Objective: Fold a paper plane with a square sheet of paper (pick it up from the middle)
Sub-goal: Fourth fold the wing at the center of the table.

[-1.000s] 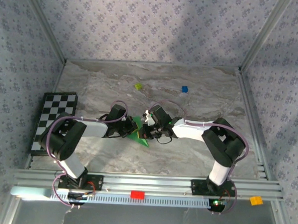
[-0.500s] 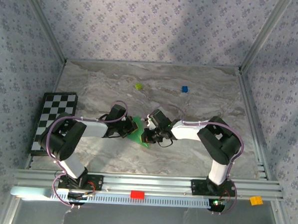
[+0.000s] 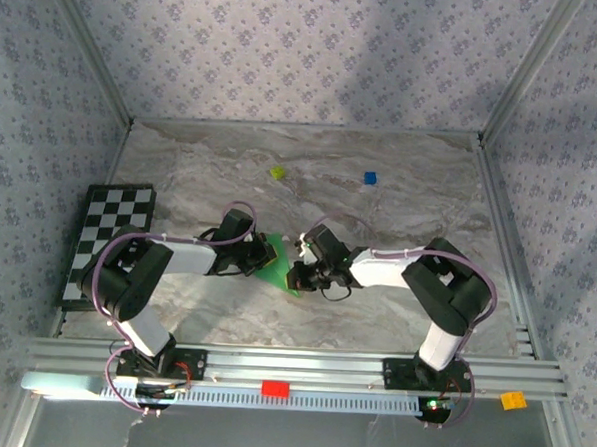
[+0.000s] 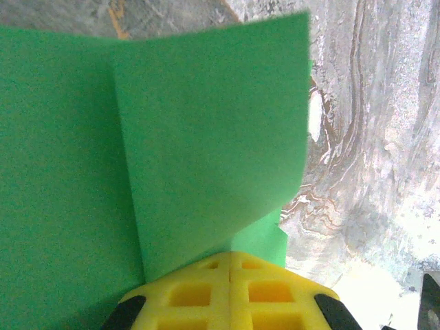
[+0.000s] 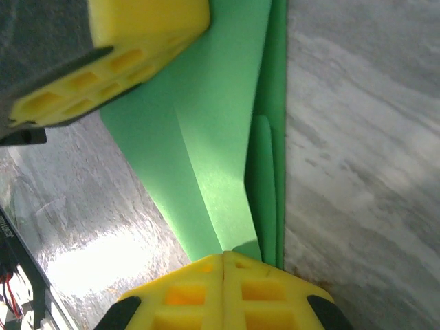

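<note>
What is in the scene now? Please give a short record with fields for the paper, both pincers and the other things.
paper: green sheet, folded with creases, held between the two arms
left pincer: shut on the green sheet
right pincer: shut on the green sheet
other things: checkerboard at the left edge; yellow-green block and blue block far back

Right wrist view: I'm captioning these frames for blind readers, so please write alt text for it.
A creased, partly folded green paper runs up the frame from the closed yellow jaws of the right gripper at the bottom edge. The left gripper, also yellow, pinches the paper at the upper left, above a grey marbled table.
</note>
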`<state>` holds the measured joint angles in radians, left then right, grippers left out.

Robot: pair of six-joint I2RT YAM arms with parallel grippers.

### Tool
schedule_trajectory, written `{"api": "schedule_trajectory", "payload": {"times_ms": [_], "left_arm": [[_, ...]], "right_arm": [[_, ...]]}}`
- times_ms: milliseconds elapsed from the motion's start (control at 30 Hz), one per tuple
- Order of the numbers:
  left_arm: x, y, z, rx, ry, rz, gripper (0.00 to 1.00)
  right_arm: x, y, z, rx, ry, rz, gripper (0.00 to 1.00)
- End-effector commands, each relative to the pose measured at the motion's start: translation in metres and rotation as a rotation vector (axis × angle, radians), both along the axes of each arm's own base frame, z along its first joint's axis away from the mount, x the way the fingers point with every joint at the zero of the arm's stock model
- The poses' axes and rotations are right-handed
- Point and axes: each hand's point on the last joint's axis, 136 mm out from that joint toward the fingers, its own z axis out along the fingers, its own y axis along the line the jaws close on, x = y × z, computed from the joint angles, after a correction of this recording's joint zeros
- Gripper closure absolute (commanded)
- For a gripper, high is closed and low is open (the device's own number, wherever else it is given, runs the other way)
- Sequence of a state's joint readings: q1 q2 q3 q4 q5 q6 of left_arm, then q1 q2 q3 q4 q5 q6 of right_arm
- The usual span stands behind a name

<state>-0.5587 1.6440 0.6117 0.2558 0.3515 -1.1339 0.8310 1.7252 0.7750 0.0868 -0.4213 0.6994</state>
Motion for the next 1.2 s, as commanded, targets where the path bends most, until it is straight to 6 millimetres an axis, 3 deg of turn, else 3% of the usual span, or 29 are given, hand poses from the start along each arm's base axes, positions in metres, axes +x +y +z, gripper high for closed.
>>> {"api": "schedule_trajectory", "payload": {"times_ms": [0, 367, 667, 867, 1033, 1167], "left_arm": [[-0.014, 0.022, -0.023, 0.104, 0.054, 0.021, 1.00], [-0.014, 0.023, -0.024, 0.106, 0.060, 0.024, 1.00], [-0.015, 0.022, -0.021, 0.100, 0.054, 0.019, 1.00], [-0.015, 0.022, -0.021, 0.099, 0.056, 0.017, 1.00], [-0.016, 0.022, -0.020, 0.098, 0.056, 0.014, 1.00], [-0.016, 0.022, -0.019, 0.103, 0.054, 0.012, 1.00]], "right_arm": [[-0.023, -0.020, -0.014, -0.074, 0.061, 0.000, 0.94], [-0.035, -0.036, -0.018, -0.088, 0.068, -0.004, 0.94], [-0.017, -0.006, 0.039, 0.050, -0.036, 0.043, 0.93], [-0.019, 0.015, 0.039, 0.063, -0.020, 0.107, 0.93], [-0.015, 0.004, 0.029, -0.016, -0.020, 0.076, 0.93], [-0.011, -0.018, 0.030, -0.072, -0.045, 0.014, 0.92]]}}
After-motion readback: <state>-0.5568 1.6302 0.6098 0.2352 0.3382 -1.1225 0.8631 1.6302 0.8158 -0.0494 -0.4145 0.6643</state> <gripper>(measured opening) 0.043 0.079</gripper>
